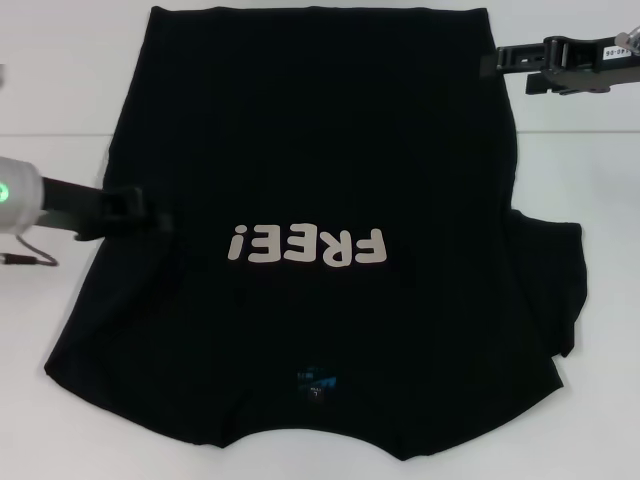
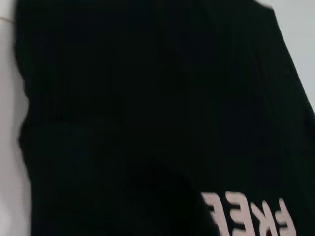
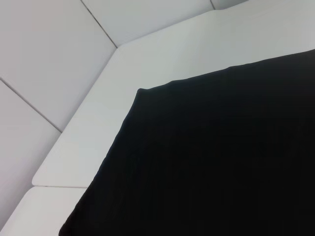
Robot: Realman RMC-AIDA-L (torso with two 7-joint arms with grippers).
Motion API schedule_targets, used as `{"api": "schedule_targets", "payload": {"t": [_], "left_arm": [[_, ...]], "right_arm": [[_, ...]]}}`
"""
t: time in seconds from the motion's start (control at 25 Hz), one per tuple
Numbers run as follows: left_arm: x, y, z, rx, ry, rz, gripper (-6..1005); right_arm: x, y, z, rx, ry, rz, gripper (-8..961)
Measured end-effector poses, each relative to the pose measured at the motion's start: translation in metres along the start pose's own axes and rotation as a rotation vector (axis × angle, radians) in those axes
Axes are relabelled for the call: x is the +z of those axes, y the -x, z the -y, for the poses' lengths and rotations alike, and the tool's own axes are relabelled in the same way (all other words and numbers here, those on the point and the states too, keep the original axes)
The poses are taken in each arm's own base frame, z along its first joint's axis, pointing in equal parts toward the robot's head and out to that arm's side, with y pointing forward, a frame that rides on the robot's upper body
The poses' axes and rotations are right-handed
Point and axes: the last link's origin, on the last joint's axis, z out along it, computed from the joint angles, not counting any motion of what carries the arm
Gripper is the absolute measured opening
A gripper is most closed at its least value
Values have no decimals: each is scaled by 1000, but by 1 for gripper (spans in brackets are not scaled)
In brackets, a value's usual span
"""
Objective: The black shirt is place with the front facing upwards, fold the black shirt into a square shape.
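Head view, shirt: black shirt [image 1: 320,170] spread flat on white tabletop [image 1: 600,180], front up, "FREE!" lettering [image 1: 306,245] reading inverted, neck label [image 1: 318,381] at near edge, hem at far edge.
Head view, sleeves: robot's left sleeve looks tucked in along that side; right sleeve [image 1: 555,285] out on tabletop.
Head view, left pincer: left pincer [image 1: 150,213] over shirt's left edge, approx. level w/ lettering; open/closed state: cannot tell, black on black.
Head view, right pincer: right pincer [image 1: 488,63] at far right corner near hem; finger state: cannot tell.
Left wrist view: close on black cloth, part of lettering visible; no fingers shown.
Right wrist view: far shirt corner on tabletop; no fingers shown.
Progress (est.): early; at most one side fold done. Remaining: right sleeve fold, lengthwise folds to square.
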Motion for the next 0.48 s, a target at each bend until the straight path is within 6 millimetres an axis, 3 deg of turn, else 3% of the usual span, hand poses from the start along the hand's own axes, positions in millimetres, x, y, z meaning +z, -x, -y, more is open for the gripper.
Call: {"api": "schedule_targets", "payload": {"t": [0.24,0.36,0.48], "left_arm": [[1,6,-9,183,39,64,85],[-18,5,0,198,88,-15,99],[-47,7,15,136,183,-199,216]], "right_arm": [[-2,1,3,31,-9,10,942],[-5,1,4,24,-12,7,941],[-10,2,3,0,-9,-8,941]]}}
